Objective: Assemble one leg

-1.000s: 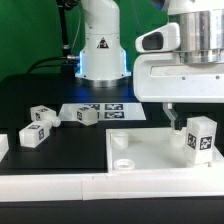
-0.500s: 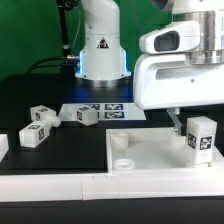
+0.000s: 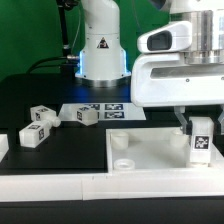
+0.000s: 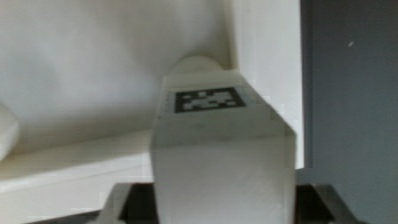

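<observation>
My gripper (image 3: 201, 121) is shut on a leg (image 3: 202, 142), a small white oblong block with a black-and-white tag, and holds it upright over the right end of the large white panel (image 3: 150, 152). In the wrist view the same leg (image 4: 221, 140) fills the middle, its tagged end pointing at the panel (image 4: 89, 80) near the panel's edge. Dark finger pads (image 4: 132, 200) show on both sides of it. Three other legs lie on the black table at the exterior view's left (image 3: 33, 135), (image 3: 43, 115), (image 3: 83, 115).
The marker board (image 3: 103, 111) lies behind the panel, in front of the robot base (image 3: 101, 50). The panel has round sockets at its near-left corner (image 3: 123, 162) and far-left corner (image 3: 119, 141). A white block's edge (image 3: 3, 148) shows at the far left.
The gripper has closed on the leg at the panel's right end. The other legs have not moved.
</observation>
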`<state>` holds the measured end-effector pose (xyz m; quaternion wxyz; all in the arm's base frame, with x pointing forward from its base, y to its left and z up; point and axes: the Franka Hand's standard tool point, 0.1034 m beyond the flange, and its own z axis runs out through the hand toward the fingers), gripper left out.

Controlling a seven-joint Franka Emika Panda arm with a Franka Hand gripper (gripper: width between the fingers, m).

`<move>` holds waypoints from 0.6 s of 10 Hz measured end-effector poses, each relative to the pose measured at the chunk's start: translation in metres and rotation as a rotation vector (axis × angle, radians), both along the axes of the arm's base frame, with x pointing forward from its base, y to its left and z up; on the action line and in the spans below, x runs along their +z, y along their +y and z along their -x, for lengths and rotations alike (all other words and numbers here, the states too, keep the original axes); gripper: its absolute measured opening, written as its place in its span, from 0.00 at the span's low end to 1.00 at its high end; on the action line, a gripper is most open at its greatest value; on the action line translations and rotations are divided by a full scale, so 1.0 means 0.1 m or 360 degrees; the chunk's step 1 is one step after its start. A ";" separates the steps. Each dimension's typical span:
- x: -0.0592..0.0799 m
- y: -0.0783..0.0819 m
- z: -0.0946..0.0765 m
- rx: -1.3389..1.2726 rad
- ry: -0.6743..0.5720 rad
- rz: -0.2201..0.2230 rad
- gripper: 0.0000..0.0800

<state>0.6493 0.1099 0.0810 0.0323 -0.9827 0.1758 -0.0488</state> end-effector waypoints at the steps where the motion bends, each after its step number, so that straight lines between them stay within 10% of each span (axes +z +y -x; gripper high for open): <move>1: 0.00 -0.03 0.00 -0.0182 0.0008 -0.0025 0.37; 6: -0.02 -0.07 0.07 -0.1312 0.0172 -0.0220 0.36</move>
